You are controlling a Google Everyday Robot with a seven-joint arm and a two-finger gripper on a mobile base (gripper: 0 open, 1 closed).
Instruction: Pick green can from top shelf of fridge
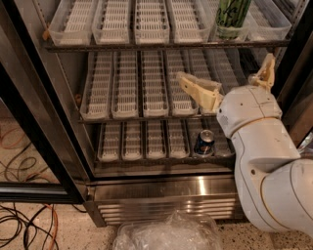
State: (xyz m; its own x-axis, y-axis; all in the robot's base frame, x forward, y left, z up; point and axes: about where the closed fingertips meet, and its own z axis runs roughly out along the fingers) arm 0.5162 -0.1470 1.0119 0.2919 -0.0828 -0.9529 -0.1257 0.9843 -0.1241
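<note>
Green can (232, 14) stands upright in a clear tray on the shelf (146, 45), upper right of the frame, inside the fridge (161, 193). Gripper (224, 67) sits right of centre, below that shelf, in front of the middle rack. Jaws are spread wide apart, holding nothing, clear of the can. 1 blue can (204, 142) stands on the lowest rack.

Warm, fairly dim overhead light. Brightest on the pale arm (264, 146) and gripper (224, 67), spread wide before the middle rack (146, 118). Streak of glare on the steel base (195, 188) of the fridge (73, 68). Deep shadow behind that rack and under the door frame (39, 127) at left.
</note>
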